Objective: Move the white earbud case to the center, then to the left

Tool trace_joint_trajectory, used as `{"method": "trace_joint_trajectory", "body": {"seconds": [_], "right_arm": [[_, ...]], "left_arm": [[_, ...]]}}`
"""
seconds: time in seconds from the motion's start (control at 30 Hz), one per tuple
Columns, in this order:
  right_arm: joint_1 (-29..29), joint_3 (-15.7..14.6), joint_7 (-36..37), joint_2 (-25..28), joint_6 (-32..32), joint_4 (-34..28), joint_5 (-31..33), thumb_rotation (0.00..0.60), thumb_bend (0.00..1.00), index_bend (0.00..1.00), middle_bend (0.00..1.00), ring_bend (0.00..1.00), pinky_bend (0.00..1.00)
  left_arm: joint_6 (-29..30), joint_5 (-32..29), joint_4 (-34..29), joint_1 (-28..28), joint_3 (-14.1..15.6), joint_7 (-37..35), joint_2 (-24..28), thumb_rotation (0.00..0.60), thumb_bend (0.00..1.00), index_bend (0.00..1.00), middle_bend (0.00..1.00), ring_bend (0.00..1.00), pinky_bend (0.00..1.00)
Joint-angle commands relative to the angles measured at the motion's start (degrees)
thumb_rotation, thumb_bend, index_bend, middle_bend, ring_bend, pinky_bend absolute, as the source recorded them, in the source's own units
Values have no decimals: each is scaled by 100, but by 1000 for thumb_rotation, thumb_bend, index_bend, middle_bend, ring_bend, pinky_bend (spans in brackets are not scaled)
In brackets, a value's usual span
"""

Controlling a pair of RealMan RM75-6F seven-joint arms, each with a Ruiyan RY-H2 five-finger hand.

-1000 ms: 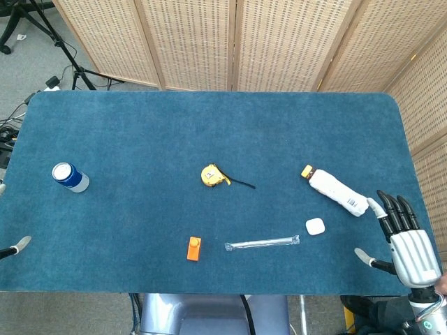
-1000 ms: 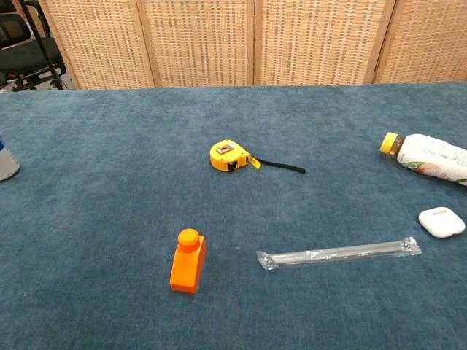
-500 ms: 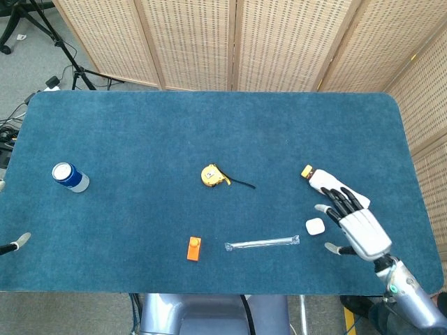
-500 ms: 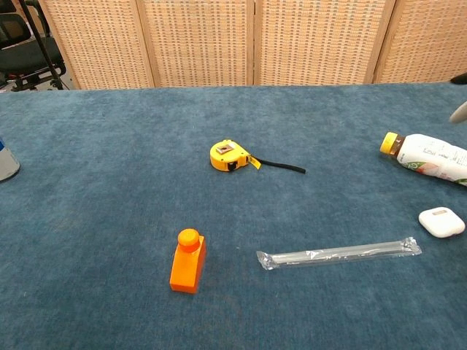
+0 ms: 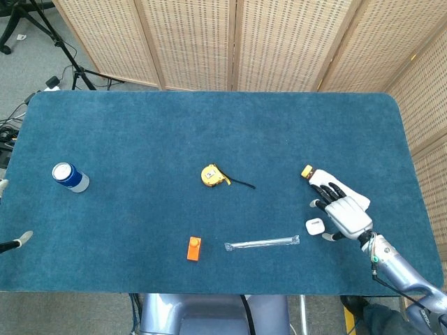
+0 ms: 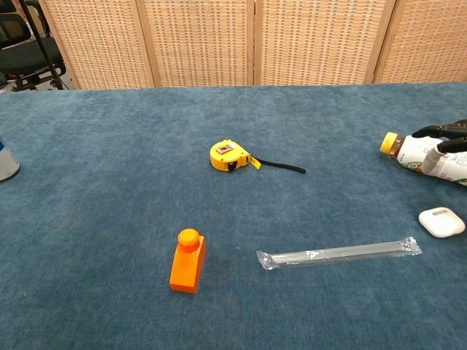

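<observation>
The white earbud case (image 5: 313,225) (image 6: 441,222) lies on the blue table near its front right. My right hand (image 5: 343,211) hovers just right of the case and above it, fingers spread and holding nothing, and covers part of a white bottle (image 5: 325,182). In the chest view only its fingertips (image 6: 446,133) show, over the bottle (image 6: 410,152). Of my left hand (image 5: 19,240), just two separated fingertips peek in at the table's left edge, with nothing between them.
A yellow tape measure (image 5: 211,175) (image 6: 228,155) sits mid-table. An orange dropper bottle (image 5: 194,248) (image 6: 188,262) and a wrapped straw (image 5: 262,243) (image 6: 339,252) lie near the front edge, left of the case. A blue can (image 5: 68,176) stands far left.
My right hand has come in from the table's front right corner, moving left and away from me to arrive over the bottle beside the case. The case has not moved.
</observation>
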Motion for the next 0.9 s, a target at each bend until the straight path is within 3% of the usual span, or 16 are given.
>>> {"method": "trace_joint_trajectory", "body": {"seconds": [0.03,0.53,0.6,0.77,0.9], "right_arm": [[87,-96,-95,-129,-142,194,97,600,164,272,0,0,0],[230,-365,-151,-482,-263,580,107,600,238,310,0,0,0],[248,-380,-136,-522,-270,609,114,600,283,335,0,0,0],[325,-393,-171,-666,-327,704,139,600,381,510,0,0,0],[319,-383,-87,-576,-11,410,43,600,457,543,0,0,0]], "left_arm": [[-11,-15,9,-3,-5,-11,2,600,0,0,0,0,0],[-38,-36,61,-28,-17,-15,-32,600,0,0,0,0,0],[-55,-43,61,-37,-16,-5,-36,600,0,0,0,0,0],[-72,-78,61,-43,-28,-7,-33,600,0,0,0,0,0],[-75,-82,55,-37,-33,-73,-6,600,0,0,0,0,0]]}}
